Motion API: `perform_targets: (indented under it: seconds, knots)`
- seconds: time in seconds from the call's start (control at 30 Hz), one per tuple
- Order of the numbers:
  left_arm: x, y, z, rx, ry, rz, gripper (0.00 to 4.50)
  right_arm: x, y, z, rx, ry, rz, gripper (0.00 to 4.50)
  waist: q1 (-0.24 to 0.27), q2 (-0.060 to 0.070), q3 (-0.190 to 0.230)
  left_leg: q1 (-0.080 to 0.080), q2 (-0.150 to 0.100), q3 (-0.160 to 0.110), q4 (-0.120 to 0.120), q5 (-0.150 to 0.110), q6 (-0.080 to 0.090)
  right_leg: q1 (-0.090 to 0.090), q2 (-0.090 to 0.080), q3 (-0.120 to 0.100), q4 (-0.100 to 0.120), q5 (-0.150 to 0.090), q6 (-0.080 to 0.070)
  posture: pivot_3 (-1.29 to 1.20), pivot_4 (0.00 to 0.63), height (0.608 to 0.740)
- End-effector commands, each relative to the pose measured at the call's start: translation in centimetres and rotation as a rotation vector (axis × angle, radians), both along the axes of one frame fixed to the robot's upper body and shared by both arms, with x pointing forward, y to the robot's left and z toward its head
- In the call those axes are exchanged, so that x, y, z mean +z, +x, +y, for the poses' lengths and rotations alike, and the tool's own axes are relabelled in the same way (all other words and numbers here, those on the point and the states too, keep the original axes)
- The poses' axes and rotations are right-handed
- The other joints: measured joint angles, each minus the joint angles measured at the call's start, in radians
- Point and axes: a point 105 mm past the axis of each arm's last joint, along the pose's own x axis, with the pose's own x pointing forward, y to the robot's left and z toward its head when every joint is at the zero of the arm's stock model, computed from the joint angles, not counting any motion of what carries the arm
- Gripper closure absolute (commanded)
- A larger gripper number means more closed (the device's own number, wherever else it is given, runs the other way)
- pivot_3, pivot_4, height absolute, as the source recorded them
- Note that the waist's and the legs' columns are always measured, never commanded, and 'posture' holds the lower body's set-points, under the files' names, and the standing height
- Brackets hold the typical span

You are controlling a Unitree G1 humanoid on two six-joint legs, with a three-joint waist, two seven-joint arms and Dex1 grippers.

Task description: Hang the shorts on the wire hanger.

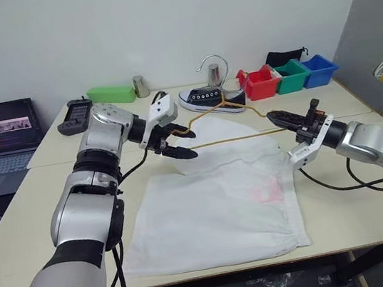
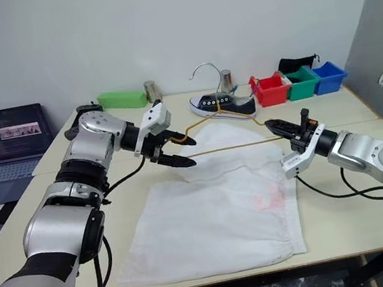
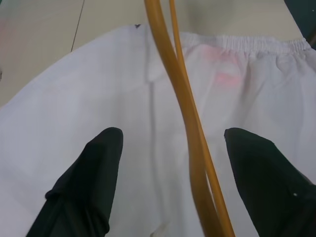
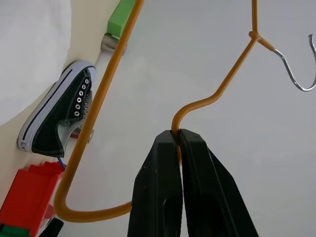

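Observation:
The white shorts (image 1: pixel 216 208) lie spread flat on the table, a faint red print near the gathered waistband; their far part bulges up under the wire hanger (image 1: pixel 234 138). The tan wire hanger is held in the air above the shorts with its metal hook (image 4: pixel 296 74) up. My right gripper (image 1: pixel 275 117) is shut on the hanger's wire at its right shoulder, seen pinched in the right wrist view (image 4: pixel 177 133). My left gripper (image 1: pixel 190 144) is open at the hanger's left end, and the wire (image 3: pixel 190 123) passes between its two fingers without touching them.
A black-and-white shoe (image 1: pixel 210 99) sits behind the hanger. Red (image 1: pixel 262 84), green (image 1: pixel 293 75) and blue (image 1: pixel 319 69) bins stand at the back right. A green box (image 1: pixel 110 94), metal cup (image 1: pixel 140 86), black controller (image 1: pixel 76 116) and laptop (image 1: pixel 1 132) are at the back left.

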Motion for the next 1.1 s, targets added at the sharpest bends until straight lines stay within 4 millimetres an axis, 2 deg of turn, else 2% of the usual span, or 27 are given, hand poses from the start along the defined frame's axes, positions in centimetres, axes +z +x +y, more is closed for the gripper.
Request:
perform_targets:
  seconds: [0.03,0.43,0.7,0.77,0.9,1.1]
  knots:
    - [0.8,-0.2,0.0,-0.019,0.005,-0.032,1.88,1.7,0.2,0.0,-0.002,0.022,-0.063,4.50,0.000,0.000,0.000,0.000,0.000,0.000,0.000,0.000,0.000,0.000,0.000,0.000,0.000,0.000,0.000,0.21,0.000,0.740]
    - [0.7,-0.2,0.0,-0.013,0.017,-0.036,4.47,1.7,0.5,-0.1,-0.006,0.009,-0.067,4.50,0.000,0.000,0.000,0.000,0.000,0.000,0.000,0.000,0.000,0.000,0.000,0.000,0.001,0.000,0.000,0.21,0.000,0.740]
    - [0.5,0.0,0.1,0.006,0.020,-0.058,4.49,1.4,0.5,-0.1,-0.003,0.007,-0.043,4.50,0.000,0.000,0.000,0.000,0.000,0.000,0.000,0.000,0.000,0.000,0.000,0.000,0.002,0.000,0.000,0.22,0.000,0.740]
    - [0.4,0.4,0.0,0.029,0.022,-0.097,4.49,0.8,0.6,-0.1,-0.017,-0.007,-0.003,4.50,0.000,0.000,0.000,0.000,0.000,0.000,0.000,0.000,0.000,0.000,0.000,0.000,0.002,0.000,0.000,0.22,0.000,0.740]
    - [-0.4,0.3,0.2,0.018,0.043,-0.112,4.50,-0.6,0.2,0.1,-0.037,0.028,0.153,3.63,-0.001,0.000,0.000,0.001,0.000,0.000,0.000,0.000,0.000,0.000,0.000,0.001,0.002,0.000,0.000,0.21,0.000,0.740]
    - [-1.2,0.4,0.3,0.024,0.058,-0.141,4.50,-0.9,-0.7,0.5,-0.060,0.092,0.354,2.34,-0.001,0.000,0.000,0.001,0.003,0.000,0.000,0.000,0.000,0.000,0.000,0.000,0.002,0.000,0.000,0.21,0.000,0.740]
